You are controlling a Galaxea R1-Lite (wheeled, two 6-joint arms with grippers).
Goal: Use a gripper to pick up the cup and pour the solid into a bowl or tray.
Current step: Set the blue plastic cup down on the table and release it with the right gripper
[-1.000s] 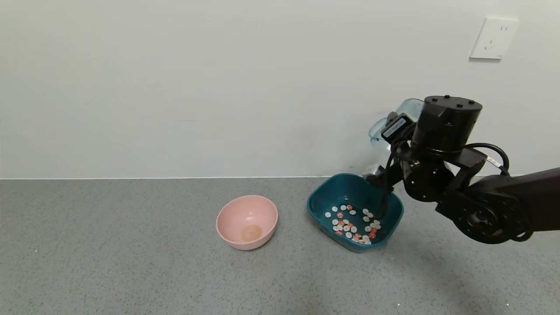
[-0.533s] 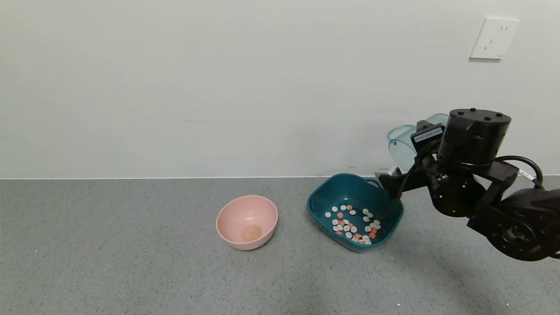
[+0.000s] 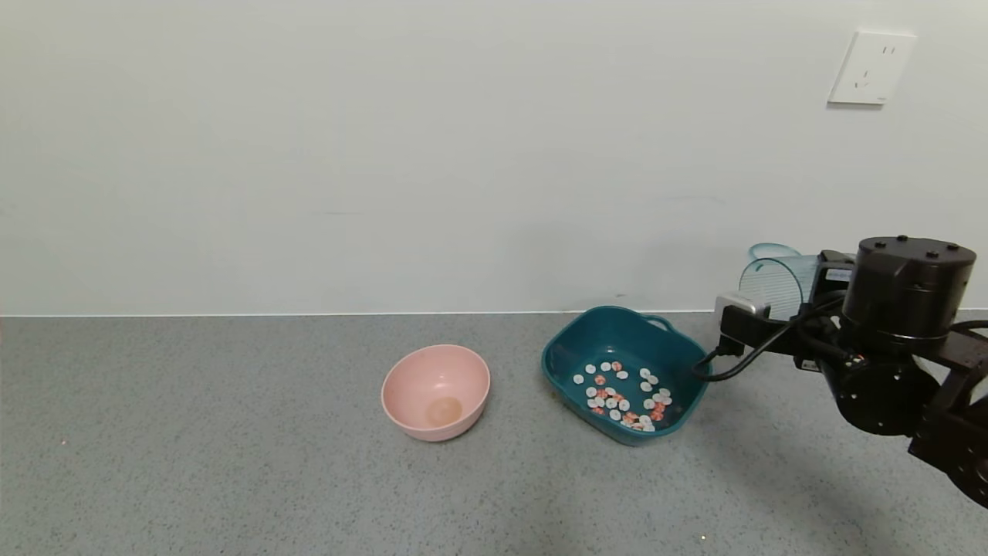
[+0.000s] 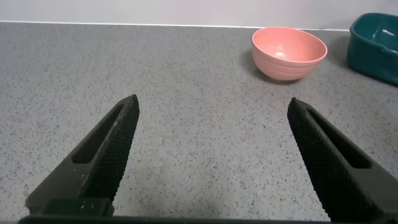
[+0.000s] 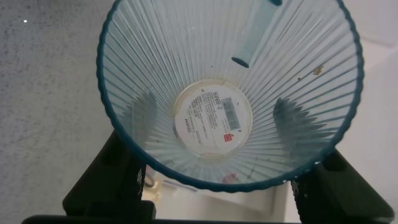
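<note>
The black right gripper (image 3: 760, 309) holds the see-through pale blue ribbed plastic cup (image 3: 776, 284), its fingers closed on the cup's sides. A second ago the cup was high up and tipped over the dark teal plastic tub with rounded corners (image 3: 627, 372). Now it has moved down and away to the right, past the tub's rim, and it is turning back up. The small round white and orange-red pieces (image 3: 622, 397) all lie in the tub. So I think the pouring is done, and what is left is to set the cup down.

The right wrist view looks straight into the cup (image 5: 229, 93). It is empty: only a round label shows at the bottom and a few crumbs on the wall. The head view cannot show that.

The left wrist view shows the black left gripper (image 4: 211, 158) spread wide with nothing in it, well above the grey speckled table (image 4: 186, 93). The round pink plastic bowl (image 4: 289, 52) sits well ahead of it.
</note>
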